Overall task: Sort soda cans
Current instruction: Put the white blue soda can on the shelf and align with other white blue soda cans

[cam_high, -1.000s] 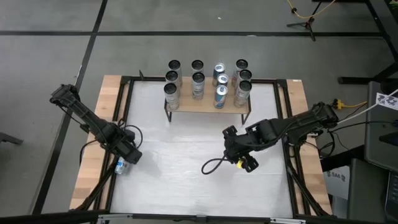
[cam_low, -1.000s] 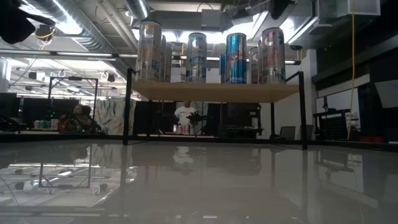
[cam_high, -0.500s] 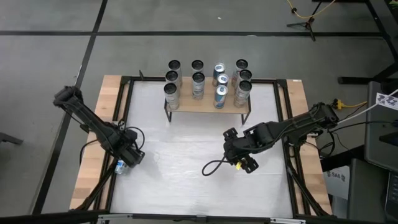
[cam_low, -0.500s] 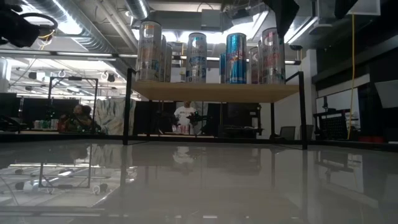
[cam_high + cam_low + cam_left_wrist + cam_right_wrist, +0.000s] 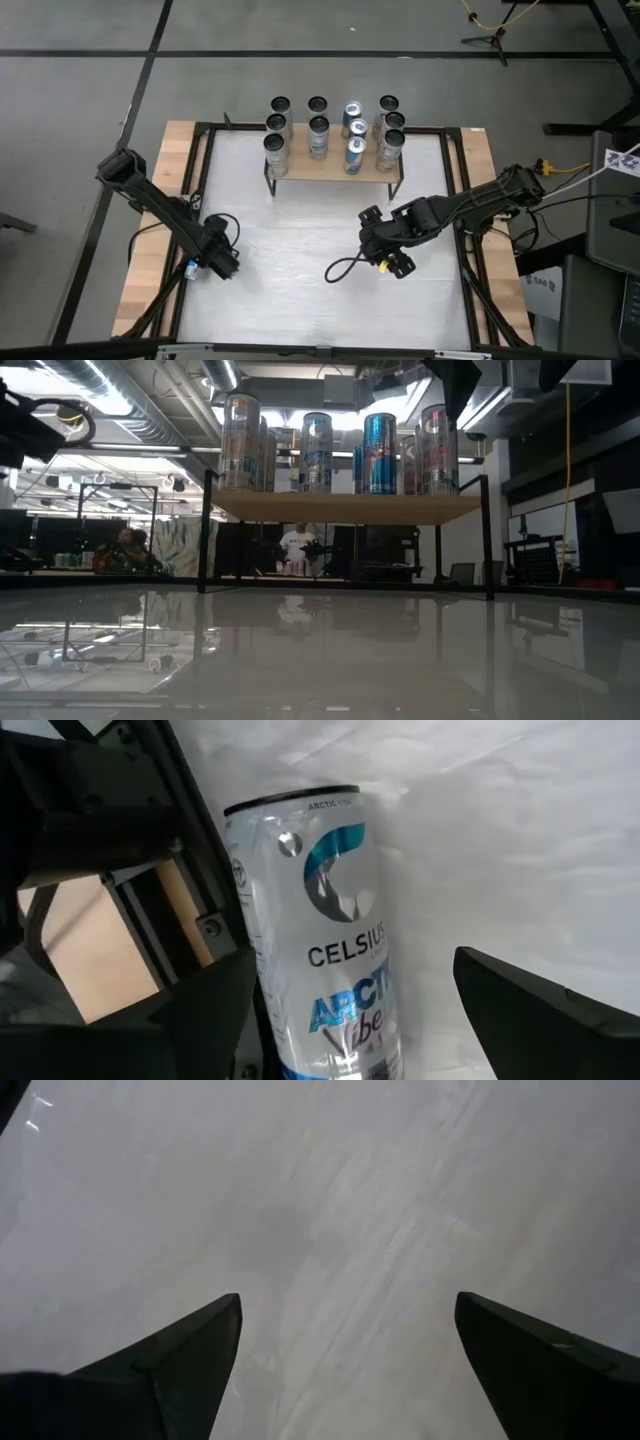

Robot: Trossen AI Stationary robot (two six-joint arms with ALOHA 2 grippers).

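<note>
Left arm has come down a little and turned its wrist since the earlier frames; its left gripper (image 5: 222, 262) now sits right over the stray Celsius can (image 5: 191, 268). That can lies on its side at the left margin of the white table (image 5: 300, 290), just against the black frame rail (image 5: 183, 200). Left wrist view: silver can with blue Arctic label (image 5: 320, 940) between the wide-spread fingers, one finger (image 5: 530, 1010) well off to one side, neither seen touching it. Jaws wide open, nothing held yet. Judgement: arm is lining up a grasp on the last loose can; next it needs to come down and close across the can body. The rail close by may block the finger on that side.

Middle rear: wooden shelf (image 5: 335, 166) on black legs carries the other soda cans (image 5: 320, 130), upright in four short columns; blue-labelled ones (image 5: 354, 130) are grouped in one column. Looks nearly sorted.

Right: right gripper (image 5: 390, 262) barely shifted, hovering over bare table centre-right, loose black cable (image 5: 345, 265) beside it. Jaws wide open, empty; its wrist view shows only tabletop. Waiting.
</note>
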